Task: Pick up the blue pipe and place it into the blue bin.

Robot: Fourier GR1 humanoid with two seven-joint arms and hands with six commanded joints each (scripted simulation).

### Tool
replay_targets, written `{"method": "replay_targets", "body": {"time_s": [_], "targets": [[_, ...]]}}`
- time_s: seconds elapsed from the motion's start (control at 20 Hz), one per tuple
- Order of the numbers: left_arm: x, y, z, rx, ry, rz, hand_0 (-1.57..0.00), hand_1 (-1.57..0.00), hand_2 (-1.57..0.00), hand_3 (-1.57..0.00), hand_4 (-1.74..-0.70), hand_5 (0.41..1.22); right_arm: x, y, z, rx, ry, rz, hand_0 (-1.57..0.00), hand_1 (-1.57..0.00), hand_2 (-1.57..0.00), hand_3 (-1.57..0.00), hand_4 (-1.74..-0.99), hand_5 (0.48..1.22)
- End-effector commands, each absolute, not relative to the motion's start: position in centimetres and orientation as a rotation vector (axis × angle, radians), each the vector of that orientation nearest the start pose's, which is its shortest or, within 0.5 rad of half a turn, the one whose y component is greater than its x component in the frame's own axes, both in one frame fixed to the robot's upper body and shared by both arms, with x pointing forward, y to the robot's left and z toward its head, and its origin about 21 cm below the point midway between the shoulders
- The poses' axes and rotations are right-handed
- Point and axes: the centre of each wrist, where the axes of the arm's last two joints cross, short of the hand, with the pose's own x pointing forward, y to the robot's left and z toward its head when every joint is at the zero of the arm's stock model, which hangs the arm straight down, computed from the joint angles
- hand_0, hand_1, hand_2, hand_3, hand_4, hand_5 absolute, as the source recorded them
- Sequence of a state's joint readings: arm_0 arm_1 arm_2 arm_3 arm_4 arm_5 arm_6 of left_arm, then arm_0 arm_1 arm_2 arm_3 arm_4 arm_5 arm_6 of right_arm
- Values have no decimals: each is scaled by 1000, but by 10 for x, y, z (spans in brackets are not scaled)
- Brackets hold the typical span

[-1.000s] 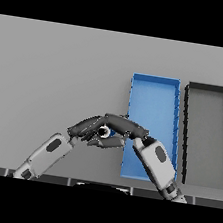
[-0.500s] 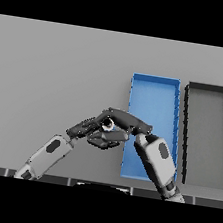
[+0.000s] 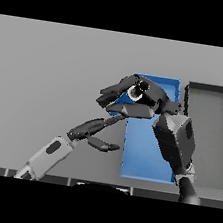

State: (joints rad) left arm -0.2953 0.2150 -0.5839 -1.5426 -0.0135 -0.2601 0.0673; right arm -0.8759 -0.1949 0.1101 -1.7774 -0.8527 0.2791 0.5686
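My right hand [image 3: 152,103] is raised over the blue bin's far-left part, its fingers curled round a short blue pipe [image 3: 136,91]. Only the pipe's round, pale-rimmed end and part of its blue body show between the fingers, over the bin's left wall; the rest is hidden in the grip. The blue bin [image 3: 142,156] is a long, shallow tray right of the table's centre, partly covered by my right forearm. My left hand [image 3: 91,130] lies lower, left of the bin, fingers straight and holding nothing.
A dark grey bin [image 3: 206,138] of the same shape stands directly right of the blue one. Grey table [image 3: 48,74] stretches to the left and back.
My right hand has risen with the pipe and moved back and right, from beside the bin's left wall to above it. The left hand has parted from it and stays low.
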Motion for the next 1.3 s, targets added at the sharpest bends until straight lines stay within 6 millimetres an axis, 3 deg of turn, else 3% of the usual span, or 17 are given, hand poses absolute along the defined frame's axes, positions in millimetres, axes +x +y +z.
{"method": "replay_targets", "body": {"time_s": [0.0,0.2,0.35,0.45,0.65,1.05,1.25], "targets": [[264,118,37,-425,-1524,-1016,0,0,0,0,-912,502,310,-135,300,1018,-1764,790,-1571,-1571,-1571,-1571,-1720,1127],[262,124,38,-445,-1531,-1002,1,1,1,1,-906,492,334,-152,332,836,-1862,641,-1571,-1571,-1571,-1571,-1732,1117],[263,125,40,-442,-1539,-1005,1,1,1,1,-911,490,363,-181,326,650,-1845,511,-1571,-1571,-1571,-1571,-1736,1135],[265,125,39,-436,-1526,-994,1,1,1,1,-910,487,378,-198,303,560,-1772,433,-1571,-1571,-1571,-1571,-1738,1129],[265,128,41,-426,-1524,-997,1,1,1,1,-893,487,388,-228,249,448,-1610,323,-1571,-1571,-1571,-1571,-1740,1121],[264,131,37,-431,-1520,-985,1,1,1,1,-881,463,372,-246,149,289,-1254,207,-1571,-1571,-1571,-1571,-1741,1122],[267,128,39,-429,-1521,-979,1,1,1,1,-884,460,358,-255,108,237,-1083,243,-1571,-1571,-1571,-1571,-1591,1114]]}}
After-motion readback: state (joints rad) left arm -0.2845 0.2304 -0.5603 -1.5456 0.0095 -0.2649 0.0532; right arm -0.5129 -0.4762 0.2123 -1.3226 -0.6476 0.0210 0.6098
